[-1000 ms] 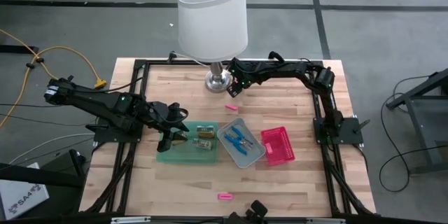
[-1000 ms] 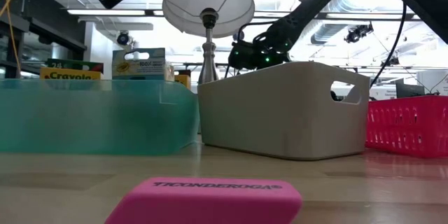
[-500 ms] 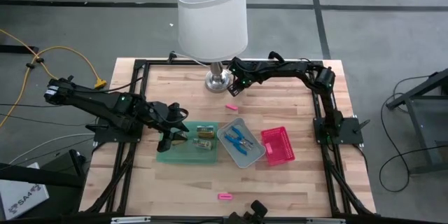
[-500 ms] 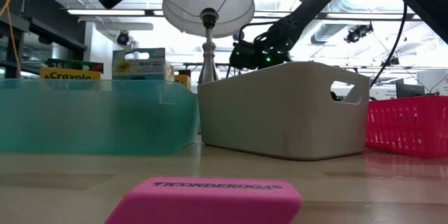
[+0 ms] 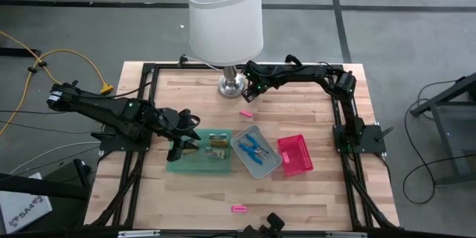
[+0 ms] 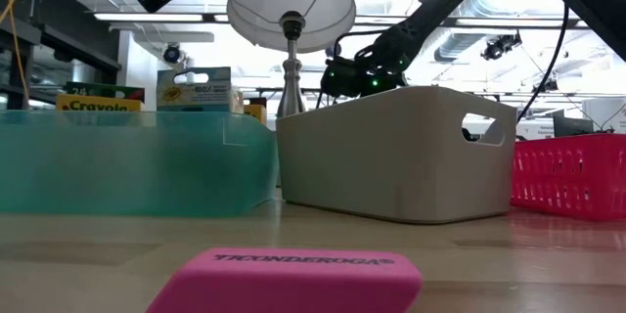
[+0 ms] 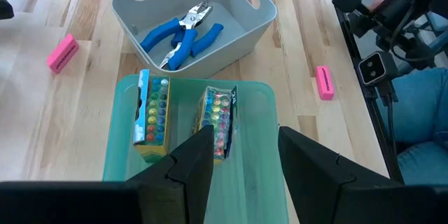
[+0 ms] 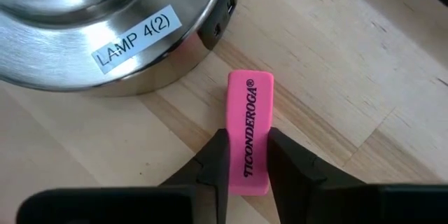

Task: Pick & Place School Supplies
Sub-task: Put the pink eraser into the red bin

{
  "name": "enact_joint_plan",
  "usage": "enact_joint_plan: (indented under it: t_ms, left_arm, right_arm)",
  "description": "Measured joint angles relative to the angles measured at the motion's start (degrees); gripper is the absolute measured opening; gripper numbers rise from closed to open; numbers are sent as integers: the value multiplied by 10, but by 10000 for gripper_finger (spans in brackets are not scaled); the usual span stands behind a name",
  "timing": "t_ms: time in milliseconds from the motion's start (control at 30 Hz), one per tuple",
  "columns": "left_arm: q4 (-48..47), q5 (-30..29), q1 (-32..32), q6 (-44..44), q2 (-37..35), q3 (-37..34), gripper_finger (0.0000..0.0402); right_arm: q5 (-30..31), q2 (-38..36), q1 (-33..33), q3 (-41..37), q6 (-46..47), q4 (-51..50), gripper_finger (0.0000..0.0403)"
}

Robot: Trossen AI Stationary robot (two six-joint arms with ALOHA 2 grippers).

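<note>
My right gripper is beside the lamp's metal base at the table's far side and is shut on a pink eraser. My left gripper is open and empty above the green tray. The tray holds yellow-green crayon packs standing on edge. Two blue-handled pliers lie in the grey bin. A second pink eraser lies near the front edge and fills the low view's foreground. My right gripper pinches the eraser's two long sides between its two fingers, at the end nearer the wrist. The eraser's other end sticks out past the fingertips toward the lamp base. I cannot tell whether it rests on the wood or hangs above it.
A white-shaded lamp stands at the far middle, close to my right gripper. A pink basket sits right of the grey bin. Black frame rails run round the wooden tabletop. Bare wood lies along the front and right.
</note>
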Motion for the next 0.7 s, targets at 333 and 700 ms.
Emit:
enact_joint_plan:
  t_ms: [333,700]
  left_arm:
    - [-2,-3,0,0,0,0,156]
    - [-6,-2,0,0,0,0,156]
  right_arm:
    - [-4,-40,-5,-2,-4,-20,68]
    - [3,-97,1,-1,-5,-130,68]
